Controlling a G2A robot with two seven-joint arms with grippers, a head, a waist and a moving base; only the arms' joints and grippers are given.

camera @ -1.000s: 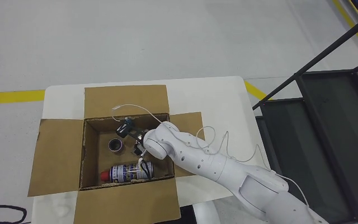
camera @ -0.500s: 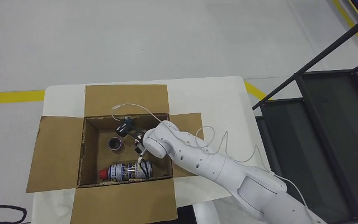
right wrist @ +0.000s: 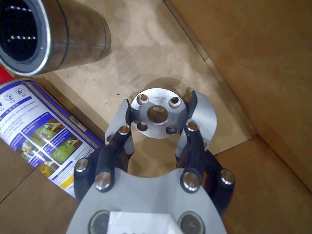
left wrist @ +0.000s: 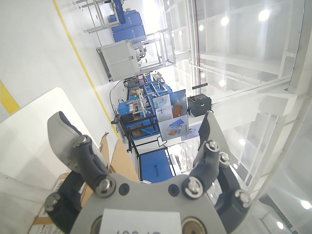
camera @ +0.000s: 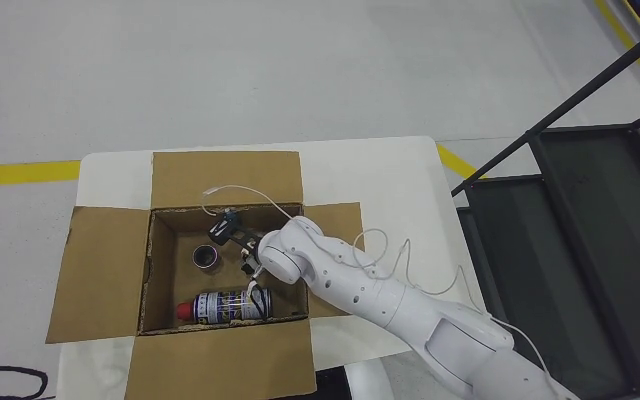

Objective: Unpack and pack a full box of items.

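Observation:
An open cardboard box [camera: 150,262] sits on the white table [camera: 400,180]. My right gripper [right wrist: 159,111] is down inside it, shut on a round metal flange [right wrist: 158,115] with several holes, just above the box floor [right wrist: 151,49]. In the top view the right gripper [camera: 246,266] is near the box's right wall. A metal cylinder [right wrist: 73,32] [camera: 208,259] lies beside it, and a blue-and-white spray can [right wrist: 41,127] [camera: 225,305] lies along the front wall. My left gripper [left wrist: 134,125] is open and holds nothing, pointing up into the room.
The box flaps [camera: 95,280] are spread outward on all sides. A thin white cable [camera: 240,192] loops over the back flap. A dark metal rack [camera: 560,230] stands to the table's right. The left wrist view catches a table corner [left wrist: 36,122] and a cardboard edge [left wrist: 117,157].
The box and the spray can have shifted slightly to the left. The right arm has stayed almost in place over the box.

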